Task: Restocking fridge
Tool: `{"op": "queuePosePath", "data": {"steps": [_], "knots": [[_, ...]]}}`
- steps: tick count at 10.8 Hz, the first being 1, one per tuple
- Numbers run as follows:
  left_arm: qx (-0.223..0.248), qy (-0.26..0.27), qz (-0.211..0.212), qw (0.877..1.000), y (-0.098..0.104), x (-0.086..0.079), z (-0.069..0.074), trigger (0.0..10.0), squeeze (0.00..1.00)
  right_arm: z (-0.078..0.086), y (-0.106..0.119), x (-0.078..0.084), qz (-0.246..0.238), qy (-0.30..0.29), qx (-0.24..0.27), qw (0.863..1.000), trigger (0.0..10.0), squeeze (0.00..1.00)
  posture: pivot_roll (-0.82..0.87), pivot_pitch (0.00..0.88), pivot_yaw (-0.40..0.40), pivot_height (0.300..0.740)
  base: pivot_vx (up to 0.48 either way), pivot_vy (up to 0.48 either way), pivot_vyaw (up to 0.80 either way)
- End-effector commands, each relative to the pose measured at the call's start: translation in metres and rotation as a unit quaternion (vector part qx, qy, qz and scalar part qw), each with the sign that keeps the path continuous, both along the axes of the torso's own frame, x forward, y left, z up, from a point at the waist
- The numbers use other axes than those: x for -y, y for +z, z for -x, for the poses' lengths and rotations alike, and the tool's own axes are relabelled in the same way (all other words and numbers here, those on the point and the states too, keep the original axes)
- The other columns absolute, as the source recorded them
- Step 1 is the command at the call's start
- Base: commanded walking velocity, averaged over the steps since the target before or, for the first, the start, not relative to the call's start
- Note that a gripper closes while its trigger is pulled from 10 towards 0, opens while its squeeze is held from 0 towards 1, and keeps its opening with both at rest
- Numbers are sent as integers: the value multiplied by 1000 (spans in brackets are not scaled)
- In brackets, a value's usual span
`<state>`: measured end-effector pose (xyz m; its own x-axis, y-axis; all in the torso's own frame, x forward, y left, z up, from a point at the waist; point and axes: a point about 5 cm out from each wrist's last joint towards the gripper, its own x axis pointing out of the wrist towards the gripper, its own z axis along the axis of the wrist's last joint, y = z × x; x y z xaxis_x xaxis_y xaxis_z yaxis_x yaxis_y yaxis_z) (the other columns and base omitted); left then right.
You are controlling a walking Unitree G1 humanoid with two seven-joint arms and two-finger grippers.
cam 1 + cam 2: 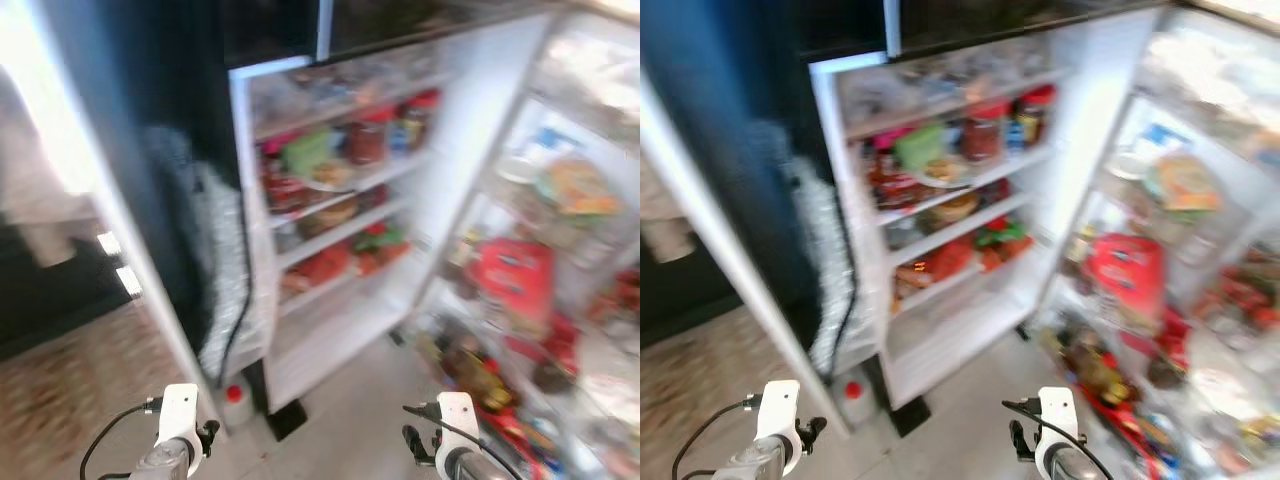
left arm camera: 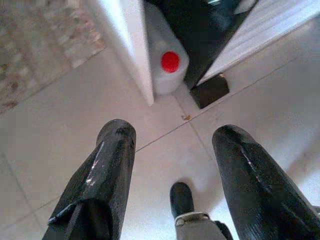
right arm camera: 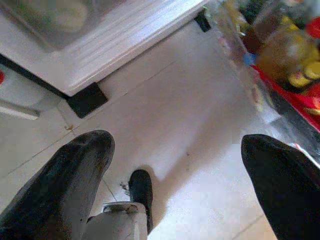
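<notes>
Ahead, fridge (image 1: 340, 240) open, shelves packed; door (image 1: 560, 260) swung right, racks full. Left gripper (image 2: 170, 165) and right gripper (image 3: 175, 170) hang low over floor (image 3: 190, 125), jaws apart, empty. Jug (image 2: 167, 62) beside fridge base.

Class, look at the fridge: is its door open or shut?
Open: the fridge shelves show, and its door swings out on the right.

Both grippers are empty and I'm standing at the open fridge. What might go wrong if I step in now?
1. The white jug with a red cap stands on the floor by the fridge base; a foot could knock it.
2. The door racks are crammed; the right gripper hangs close and may snag them.
3. The head views are blurred, so reaching risks misjudging.
</notes>
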<state>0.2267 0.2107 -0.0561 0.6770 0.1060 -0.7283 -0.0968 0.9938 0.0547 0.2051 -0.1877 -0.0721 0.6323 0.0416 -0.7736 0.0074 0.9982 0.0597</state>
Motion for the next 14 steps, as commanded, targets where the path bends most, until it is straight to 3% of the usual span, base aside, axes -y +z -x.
{"op": "queuePosePath", "data": {"steps": [1, 14], "knots": [[-11, -3, -4, 1000, -3, 0, 4, 10000, 0, 0, 0, 1, -1, -4, 0, 1000, 10000, 0, -43, 0, -28, 740, 0, 0, -788], [-5, 9, 7, 1000, -3, 0, 4, 10000, 0, -1, 0, 1, 7, -11, 2, 1000, 10000, 0, -41, 0, -28, 740, 0, 0, 0]]}}
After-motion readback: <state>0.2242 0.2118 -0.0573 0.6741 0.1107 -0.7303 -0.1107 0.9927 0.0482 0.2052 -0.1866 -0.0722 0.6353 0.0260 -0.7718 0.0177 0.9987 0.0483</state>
